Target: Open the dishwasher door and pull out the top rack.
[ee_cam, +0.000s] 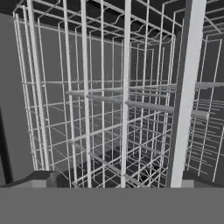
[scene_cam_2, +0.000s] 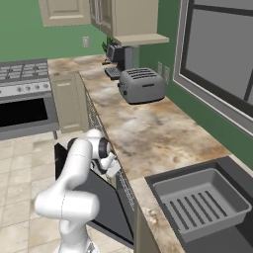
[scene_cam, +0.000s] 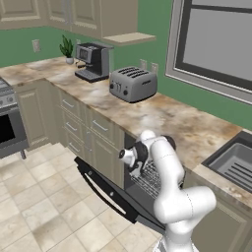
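The dishwasher door [scene_cam: 106,190] hangs folded down and open, a dark panel with a long black bar handle, its broad inner face seen in the right base view [scene_cam_2: 106,207]. Inside the opening under the counter sits the top rack [scene_cam: 150,180], a silver wire grid. My gripper [scene_cam: 137,169] [scene_cam_2: 111,171] is at the mouth of the opening, pointing into the rack. In the hand view the rack's wires [ee_cam: 127,100] are very close, and a thick upright wire [ee_cam: 186,96] stands just ahead of my gripper [ee_cam: 116,179]. Its fingertips [ee_cam: 41,177] stand wide apart, open, holding nothing.
A silver toaster [scene_cam: 133,83] and a coffee machine [scene_cam: 92,61] stand on the marble counter [scene_cam: 172,120]. The ribbed sink basin [scene_cam_2: 200,202] is to the right. An oven [scene_cam_2: 24,113] stands to the left, beige drawers [scene_cam: 74,125] between. Tiled floor [scene_cam: 44,206] lies before the door.
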You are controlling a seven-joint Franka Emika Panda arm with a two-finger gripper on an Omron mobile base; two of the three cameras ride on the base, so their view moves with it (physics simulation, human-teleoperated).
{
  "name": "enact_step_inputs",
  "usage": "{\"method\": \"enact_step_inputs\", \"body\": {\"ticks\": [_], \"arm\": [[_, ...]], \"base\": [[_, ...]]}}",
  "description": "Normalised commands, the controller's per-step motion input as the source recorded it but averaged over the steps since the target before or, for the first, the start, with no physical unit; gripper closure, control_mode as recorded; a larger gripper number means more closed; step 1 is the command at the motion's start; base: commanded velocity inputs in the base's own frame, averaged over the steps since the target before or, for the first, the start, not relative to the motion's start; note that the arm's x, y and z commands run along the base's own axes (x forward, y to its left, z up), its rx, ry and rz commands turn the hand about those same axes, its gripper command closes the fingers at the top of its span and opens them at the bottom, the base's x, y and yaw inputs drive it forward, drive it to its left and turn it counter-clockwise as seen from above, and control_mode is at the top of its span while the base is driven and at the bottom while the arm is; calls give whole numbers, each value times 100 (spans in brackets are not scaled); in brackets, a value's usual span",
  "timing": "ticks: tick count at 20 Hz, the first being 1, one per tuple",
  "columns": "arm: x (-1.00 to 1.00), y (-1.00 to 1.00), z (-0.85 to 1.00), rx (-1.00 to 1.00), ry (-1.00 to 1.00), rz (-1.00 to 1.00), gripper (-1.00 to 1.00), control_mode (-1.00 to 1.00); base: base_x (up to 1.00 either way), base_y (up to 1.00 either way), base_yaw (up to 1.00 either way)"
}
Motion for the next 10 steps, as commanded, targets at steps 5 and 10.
{"method": "enact_step_inputs", "body": {"ticks": [5, 10], "arm": [[-81, 72, -84, 2, 0, 0, -100, -100], [-79, 70, -62, 10, 0, 0, -100, -100]], "base": [[0, 0, 0], [0, 0, 0]]}}
